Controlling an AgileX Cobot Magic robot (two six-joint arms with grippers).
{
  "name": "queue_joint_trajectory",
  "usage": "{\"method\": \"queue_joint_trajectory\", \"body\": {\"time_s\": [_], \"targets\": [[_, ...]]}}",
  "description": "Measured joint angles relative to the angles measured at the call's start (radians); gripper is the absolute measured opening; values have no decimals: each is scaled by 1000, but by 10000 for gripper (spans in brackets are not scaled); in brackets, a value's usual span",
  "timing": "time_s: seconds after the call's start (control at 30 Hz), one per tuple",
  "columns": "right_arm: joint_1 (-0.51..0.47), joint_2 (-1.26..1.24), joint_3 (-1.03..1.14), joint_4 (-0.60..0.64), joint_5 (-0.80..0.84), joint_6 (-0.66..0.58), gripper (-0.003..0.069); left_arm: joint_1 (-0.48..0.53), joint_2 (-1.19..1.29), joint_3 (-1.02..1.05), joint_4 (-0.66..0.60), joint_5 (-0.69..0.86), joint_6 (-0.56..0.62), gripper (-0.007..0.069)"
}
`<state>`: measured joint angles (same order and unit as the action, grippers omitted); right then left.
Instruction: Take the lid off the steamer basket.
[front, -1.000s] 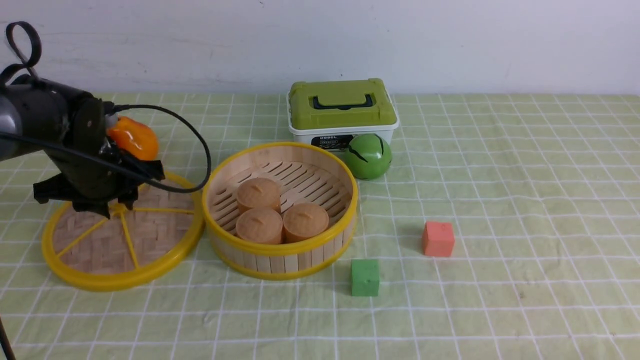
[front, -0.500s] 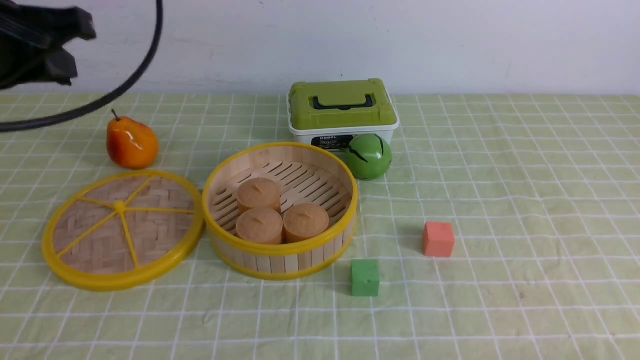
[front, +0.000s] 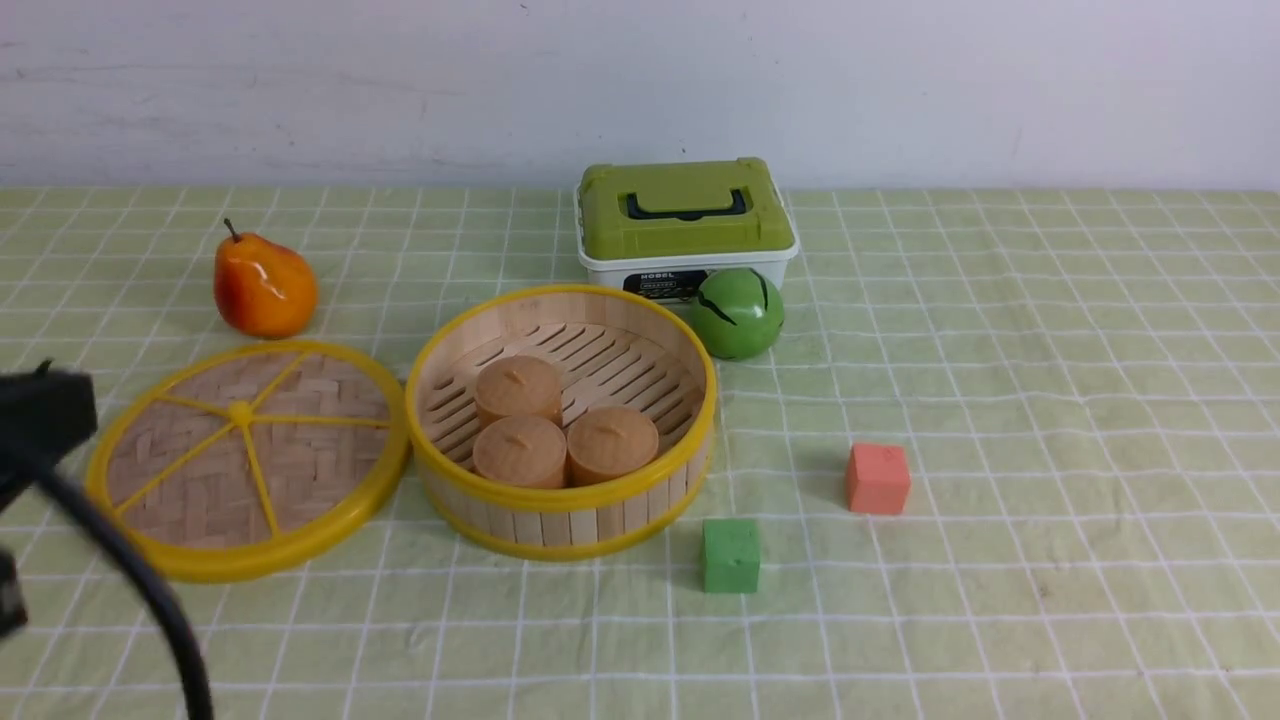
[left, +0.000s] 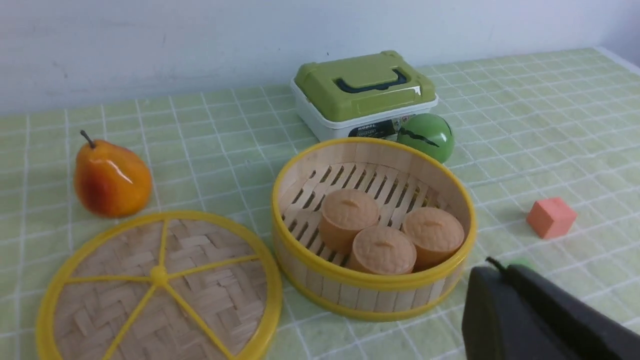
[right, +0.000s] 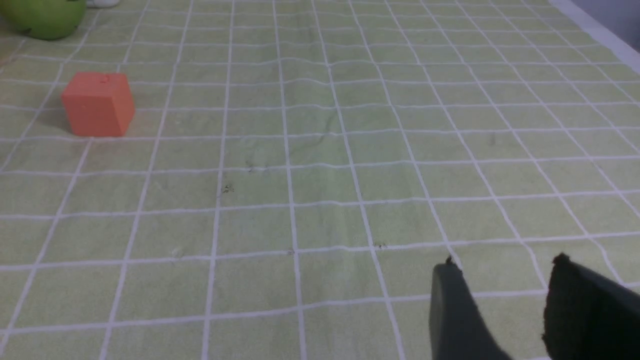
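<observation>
1. Lid (front: 240, 413), woven bamboo with yellow rim and spokes, lies flat on the checked tablecloth (front: 1040, 640), just beside the steamer basket (front: 560, 497) on its left.
2. The basket stands upright and uncovered; three tan buns (front: 519, 385) sit close together on its slatted floor, toward the wall nearest the front camera.
3. The left gripper (left: 499, 266) is narrow, its fingers together with nothing between them; it hangs in the air, apart from lid and basket.
4. The right gripper (right: 505, 260) is wide, a gap showing between its empty fingertips, above the cloth.
5. A red-orange pear (front: 265, 287) lies just beyond the lid, toward the far edge of the cloth.
6. Near that far edge stands a white box with an olive-green lid (front: 690, 210) and black handle; a dark-striped green ball (front: 738, 315) is between it and the basket.
7. A green block (front: 731, 556) and a red block (front: 878, 480) lie apart, right of the basket's middle.
</observation>
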<state>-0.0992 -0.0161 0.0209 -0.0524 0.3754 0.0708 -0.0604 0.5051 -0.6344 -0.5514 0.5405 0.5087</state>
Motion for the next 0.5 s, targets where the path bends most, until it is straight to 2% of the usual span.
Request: {"method": "queue_joint_trajectory", "body": {"time_s": [0.13,0.5], "targets": [[0,0,0,0,0,0,241,-1,-88,115,10,-8,78,-13],[0,0,0,0,0,0,241,-1,-107,296,15,-10,93,-13]]}}
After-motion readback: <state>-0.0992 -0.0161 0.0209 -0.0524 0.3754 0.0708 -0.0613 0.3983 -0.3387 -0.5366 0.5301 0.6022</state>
